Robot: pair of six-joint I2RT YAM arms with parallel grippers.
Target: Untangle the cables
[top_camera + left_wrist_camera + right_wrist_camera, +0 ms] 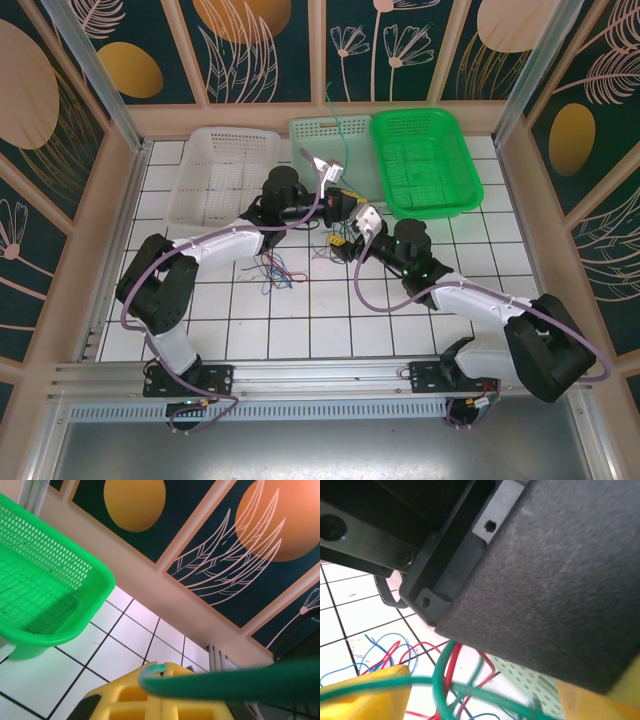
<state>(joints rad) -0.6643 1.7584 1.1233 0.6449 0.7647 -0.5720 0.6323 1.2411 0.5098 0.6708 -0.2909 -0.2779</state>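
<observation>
Running almost straight up the middle of the top view, the green cable (335,115) is seen against the back wall, and its lower part is lost between the two grippers. The left gripper (335,188) is pointed sideways. In its wrist view the yellow fingers (135,700) are pressed together, with the green cable coming out at their seam. It is judged to be pinched there, though the contact itself is blurred. The right gripper (477,695) is held wide, one finger at each lower corner of its wrist view. The green cable is passed between them without being clamped. The other cables (275,268), red and blue, are spread in a loose tangle on the tabletop (230,320). In the top view they are found at the lower left of both grippers, just below the left forearm.

The coming move is judged to turn on one relation. The green cable is strung from the raised left gripper down toward the tangle, so its long axis is set from upper centre almost straight down to the grippers. The right gripper is the nearer one to its lower run. That run would have to be clamped and drawn away from the tangle, and red loops could be snagged and dragged along.
</observation>
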